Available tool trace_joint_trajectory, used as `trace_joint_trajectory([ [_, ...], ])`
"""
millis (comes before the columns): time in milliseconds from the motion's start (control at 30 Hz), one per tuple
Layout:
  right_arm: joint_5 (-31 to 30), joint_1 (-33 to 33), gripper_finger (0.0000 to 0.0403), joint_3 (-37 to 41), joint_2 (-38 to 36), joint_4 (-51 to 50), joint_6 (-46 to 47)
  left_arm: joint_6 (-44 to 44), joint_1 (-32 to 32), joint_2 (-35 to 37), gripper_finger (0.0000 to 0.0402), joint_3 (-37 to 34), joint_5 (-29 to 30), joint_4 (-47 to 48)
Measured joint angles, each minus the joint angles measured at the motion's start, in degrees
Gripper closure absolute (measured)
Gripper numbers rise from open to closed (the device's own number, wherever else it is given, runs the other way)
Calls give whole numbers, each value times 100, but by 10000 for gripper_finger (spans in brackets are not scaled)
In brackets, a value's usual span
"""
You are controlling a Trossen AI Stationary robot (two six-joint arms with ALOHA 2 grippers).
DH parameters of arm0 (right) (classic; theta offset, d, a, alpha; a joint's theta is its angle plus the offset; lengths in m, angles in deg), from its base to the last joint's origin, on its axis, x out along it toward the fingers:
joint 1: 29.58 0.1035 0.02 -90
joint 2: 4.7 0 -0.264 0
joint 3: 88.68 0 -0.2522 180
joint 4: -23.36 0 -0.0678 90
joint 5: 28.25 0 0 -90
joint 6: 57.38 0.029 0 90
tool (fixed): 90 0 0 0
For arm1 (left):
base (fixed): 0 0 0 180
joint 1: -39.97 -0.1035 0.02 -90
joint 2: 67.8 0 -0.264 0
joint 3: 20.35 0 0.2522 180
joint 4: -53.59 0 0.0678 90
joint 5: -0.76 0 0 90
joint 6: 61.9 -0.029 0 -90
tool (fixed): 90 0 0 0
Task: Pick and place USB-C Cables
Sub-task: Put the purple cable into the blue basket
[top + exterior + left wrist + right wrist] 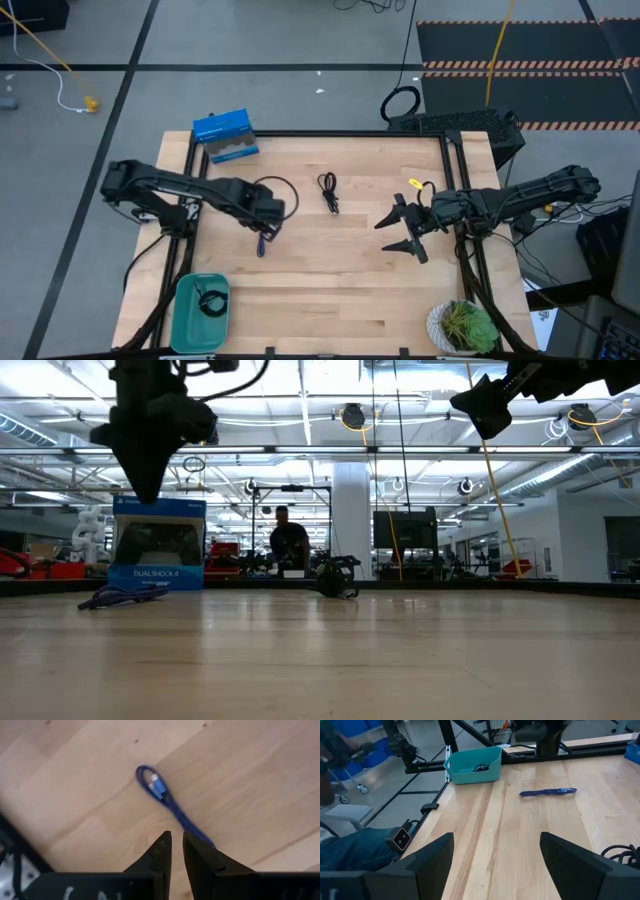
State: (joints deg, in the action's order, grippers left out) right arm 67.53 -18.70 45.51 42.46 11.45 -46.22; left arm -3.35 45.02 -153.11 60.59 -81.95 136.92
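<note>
The blue-purple USB-C cable (167,800) lies flat on the wooden table, also seen in the high view (262,244) and the low view (120,596). My left gripper (176,847) hangs raised above one end of it (148,488), fingers shut, touching nothing. A black USB-C cable (328,192) rests on the table's middle (337,580). Another black cable (211,300) lies inside the teal bin (188,322). My right gripper (405,229) is open, raised over the table's right part (495,855).
A blue game-controller box (226,136) stands at the far left of the table. A potted plant (463,326) sits at the near right corner. The big black cord ring (400,103) and a yellow cord (497,50) are beyond the far edge. People show in the room behind.
</note>
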Motion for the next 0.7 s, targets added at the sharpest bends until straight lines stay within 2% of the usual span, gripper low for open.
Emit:
trace_joint_trajectory([
  [167,4,0,117,0,0,-2,58,37,108,-488,333,0,179,-361],
  [500,21,14,117,0,0,-61,185,934,257,-1391,208,-18,345,-238],
  [700,22,15,117,0,0,-92,181,1165,267,-1700,171,-130,359,-311],
])
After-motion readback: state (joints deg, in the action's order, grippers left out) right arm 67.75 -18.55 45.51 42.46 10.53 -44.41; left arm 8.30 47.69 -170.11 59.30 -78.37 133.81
